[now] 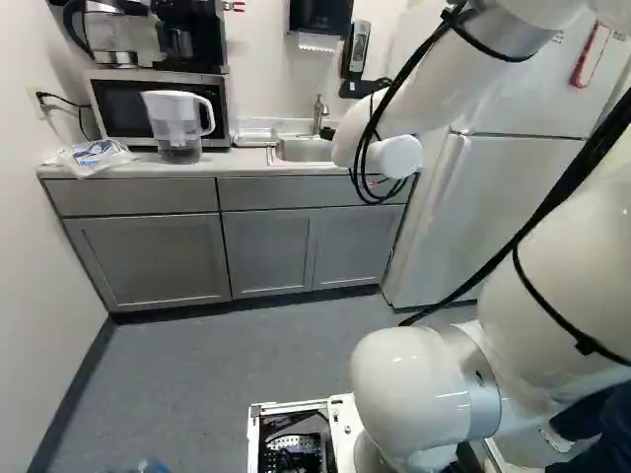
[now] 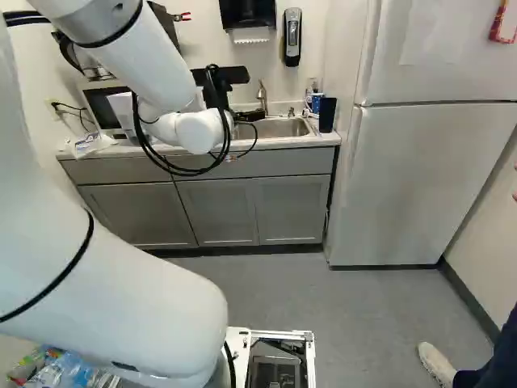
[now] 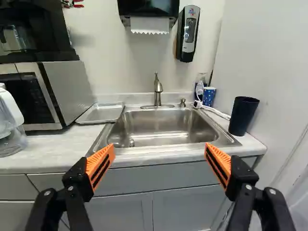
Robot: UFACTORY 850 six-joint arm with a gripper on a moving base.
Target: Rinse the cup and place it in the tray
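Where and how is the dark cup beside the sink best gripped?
Probably at mid-height on the dark cup, coming level over the front of the counter, one jaw per side: it stands upright, tall and slim, with the refrigerator flanking it opposite the sink.

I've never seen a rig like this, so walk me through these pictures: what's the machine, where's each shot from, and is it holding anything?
It's a white robot arm with a black, two-fingered gripper. Two pictures come from cameras behind the arm, one on its left and one on its right. The third comes from its wrist, looking along the gripper.

Ahead is a kitchen counter with a sink and faucet. A shallow tray lies between the sink and microwave; a dark cup and a blue patterned cup stand across the sink.

The fingers are spread wide, holding nothing.
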